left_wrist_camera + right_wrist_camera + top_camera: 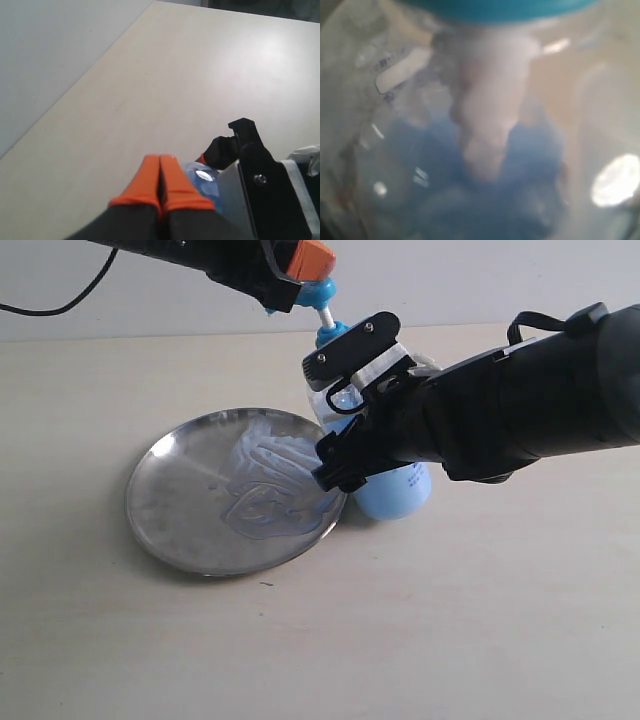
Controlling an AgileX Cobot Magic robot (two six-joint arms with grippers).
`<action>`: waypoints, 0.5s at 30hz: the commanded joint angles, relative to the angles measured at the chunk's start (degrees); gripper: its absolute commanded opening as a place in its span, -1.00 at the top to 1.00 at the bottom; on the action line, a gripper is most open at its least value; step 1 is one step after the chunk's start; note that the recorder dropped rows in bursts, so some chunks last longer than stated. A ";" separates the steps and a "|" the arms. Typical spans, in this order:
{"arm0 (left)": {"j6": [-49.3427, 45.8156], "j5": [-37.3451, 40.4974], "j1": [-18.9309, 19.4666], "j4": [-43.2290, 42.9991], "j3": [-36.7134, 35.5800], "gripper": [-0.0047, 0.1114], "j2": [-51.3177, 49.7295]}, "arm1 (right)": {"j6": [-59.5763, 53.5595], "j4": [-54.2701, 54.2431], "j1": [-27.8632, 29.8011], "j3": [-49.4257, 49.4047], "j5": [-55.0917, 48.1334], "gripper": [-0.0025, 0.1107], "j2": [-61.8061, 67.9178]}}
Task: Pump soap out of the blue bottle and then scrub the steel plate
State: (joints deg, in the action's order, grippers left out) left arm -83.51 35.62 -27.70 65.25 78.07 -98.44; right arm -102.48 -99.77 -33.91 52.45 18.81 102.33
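Observation:
The steel plate (165,515) lies left of centre on the table, with pale blue soap (265,475) smeared over its right half. The blue bottle (395,495) leans to the left at the plate's far right rim. My right gripper (335,410) is shut on the bottle's body, one finger on each side. In the right wrist view the bottle (485,165) fills the frame as a blur and the fingers are hidden. My left gripper (312,258) (161,160) is shut, its orange tips pressed together and empty, sitting on the blue pump head (322,290) (202,181).
A pale wooden table (480,620) carries everything, and a light wall (450,280) rises behind it. A black cable (60,302) hangs at the far left by the wall. My right arm (540,390) reaches in across the right side.

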 commanded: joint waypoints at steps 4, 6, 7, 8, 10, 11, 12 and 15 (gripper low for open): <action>1.11 0.54 -0.33 -0.09 0.21 0.92 -1.21 | -1.25 -0.18 -0.07 -0.19 1.61 0.96 -0.22; 1.11 0.68 -0.33 -0.09 0.21 0.92 -1.26 | -1.25 -0.18 -0.07 -0.19 1.61 0.96 -0.22; 1.11 0.68 -0.33 -0.09 0.21 0.92 -1.26 | -1.25 -0.18 -0.07 -0.19 1.61 0.96 -0.22; 1.11 1.15 -0.33 -0.09 0.21 0.92 -1.26 | -1.25 -0.18 -0.07 -0.19 1.61 0.96 -0.22; 1.11 1.73 -0.33 -0.32 0.21 0.92 -1.26 | -1.25 -0.18 -0.07 -0.19 1.61 0.96 -0.22; 1.23 1.73 -0.33 -0.44 0.21 0.92 -1.26 | -1.25 -0.18 -0.07 -0.19 1.61 0.96 -0.22; 1.50 1.73 -0.33 -0.68 0.21 0.92 -1.26 | -1.25 -0.18 -0.07 -0.19 1.61 0.96 -0.22; 2.78 1.88 -0.33 -2.35 0.21 0.92 -1.86 | -1.32 -0.18 -0.07 -0.19 1.46 0.96 -0.22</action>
State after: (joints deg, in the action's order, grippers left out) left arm -81.57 35.86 -27.70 64.81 78.34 -99.08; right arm -102.70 -100.00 -33.91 52.45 18.92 102.33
